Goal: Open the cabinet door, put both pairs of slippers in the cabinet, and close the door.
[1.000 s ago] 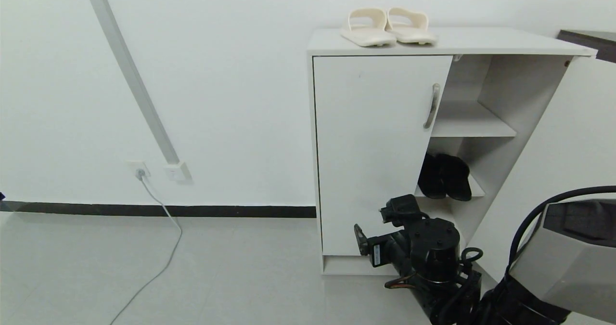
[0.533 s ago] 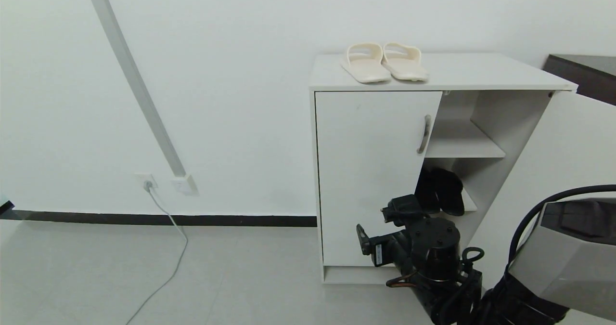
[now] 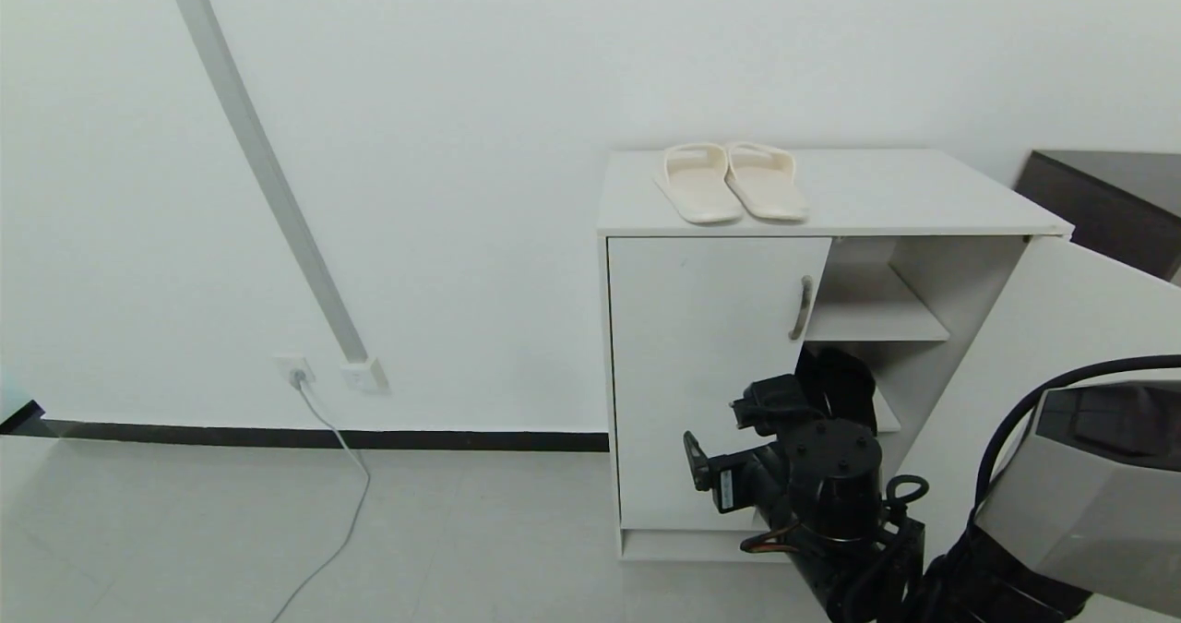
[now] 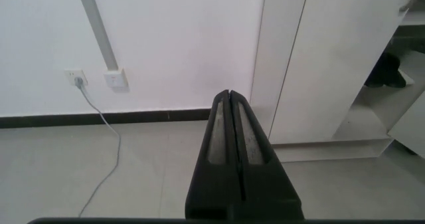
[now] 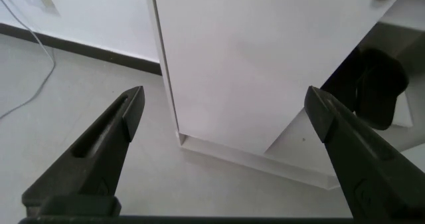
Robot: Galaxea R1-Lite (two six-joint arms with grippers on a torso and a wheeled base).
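1. The head camera has moved since the earlier frames. The whole view has shifted, and the cabinet (image 3: 923, 200) sits lower in it. Neither pair of slippers has shifted against the cabinet.
2. The cream slippers (image 3: 733, 182) lie side by side on the cabinet top, on its left half.
3. The black slippers (image 3: 844, 385) stand on the lower shelf in the cabinet's open right half, below the upper shelf (image 3: 872, 317).
4. The left door (image 3: 701, 383) is closed, with its handle (image 3: 801, 309) at the inner edge. The right door (image 3: 1024, 365) stands swung open.
5. The right gripper (image 5: 226, 111) is low in front of the cabinet's left door. Its fingers are wide apart and hold nothing.
6. The left gripper (image 4: 230, 99) is off the cabinet's left side. Its fingers are pressed together and hold nothing.
7. A wall socket (image 3: 293, 371) with its cable (image 3: 341, 475) sits well left of the cabinet.
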